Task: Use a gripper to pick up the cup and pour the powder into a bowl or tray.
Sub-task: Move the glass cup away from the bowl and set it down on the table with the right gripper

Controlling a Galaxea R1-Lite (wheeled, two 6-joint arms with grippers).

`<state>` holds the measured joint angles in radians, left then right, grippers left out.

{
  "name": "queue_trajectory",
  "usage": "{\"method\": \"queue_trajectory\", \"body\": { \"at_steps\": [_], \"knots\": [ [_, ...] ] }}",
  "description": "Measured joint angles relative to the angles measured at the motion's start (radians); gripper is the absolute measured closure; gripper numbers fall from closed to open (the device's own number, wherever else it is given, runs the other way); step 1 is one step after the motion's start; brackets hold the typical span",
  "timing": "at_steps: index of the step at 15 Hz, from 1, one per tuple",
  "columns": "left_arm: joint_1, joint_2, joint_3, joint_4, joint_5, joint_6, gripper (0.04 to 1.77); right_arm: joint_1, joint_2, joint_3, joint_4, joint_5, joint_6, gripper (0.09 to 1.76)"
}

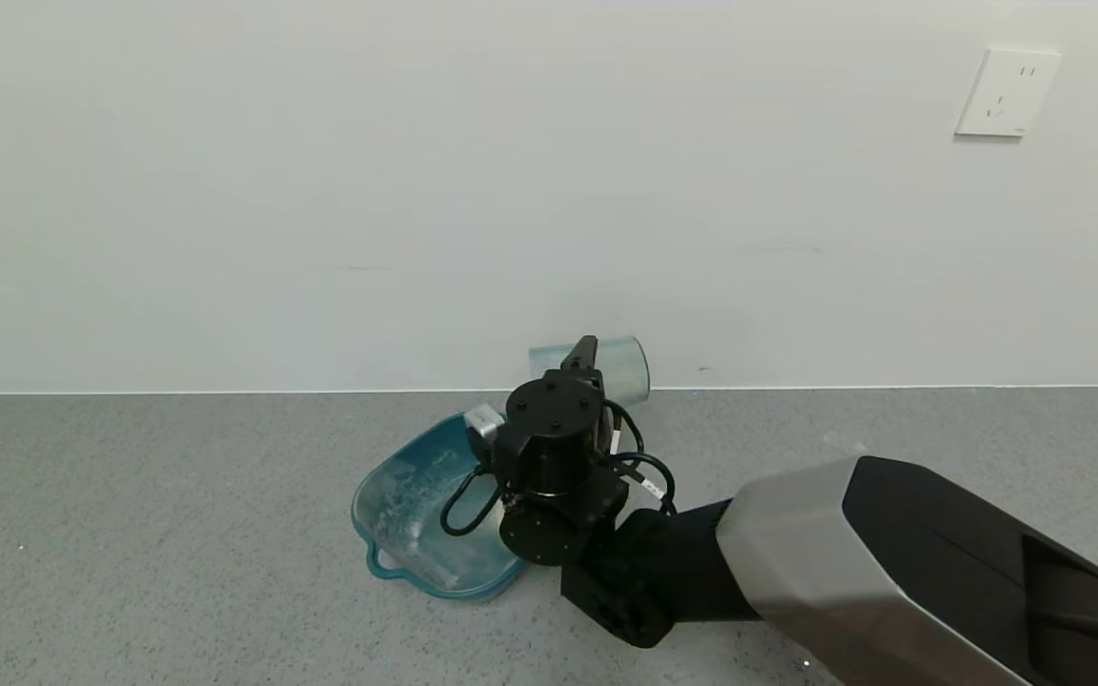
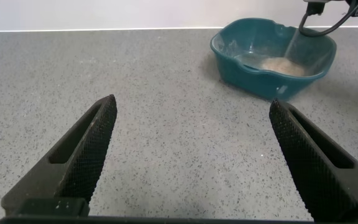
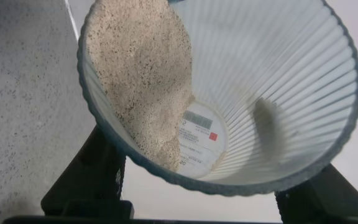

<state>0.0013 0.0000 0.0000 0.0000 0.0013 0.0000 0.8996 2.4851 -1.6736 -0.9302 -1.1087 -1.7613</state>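
1. We see the tray (image 1: 406,505) sitting on the grey surface (image 1: 149,534), a little in from the line where the surface meets the white wall (image 1: 416,191); bare surface stretches wide toward 9 o'clock and 3 o'clock of it in the head view.
2. Our right end effector (image 1: 583,367) hangs above the tray's far side, at about 1 o'clock of it, clamped on the cup (image 1: 620,367).
3. The cup lies tipped on its side, a finger (image 3: 89,180) pressed on either side of its ribbed wall.
4. Powder (image 3: 138,81) banks along one side of the cup up to its rim, and more lies as a small mound on the tray floor (image 2: 281,65).
5. Our left end effector (image 2: 191,155) is well above bare surface, well apart from the tray, its fingers spread wide with nothing between them.
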Motion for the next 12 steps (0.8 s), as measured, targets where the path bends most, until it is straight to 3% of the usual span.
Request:
{"method": "queue_trajectory", "body": {
  "at_steps": [12],
  "knots": [
    [0.0,0.0,0.0,0.0,0.0,0.0,0.05,-0.056,-0.044,0.037,-0.007,0.0,0.057,0.52]
  ]
}}
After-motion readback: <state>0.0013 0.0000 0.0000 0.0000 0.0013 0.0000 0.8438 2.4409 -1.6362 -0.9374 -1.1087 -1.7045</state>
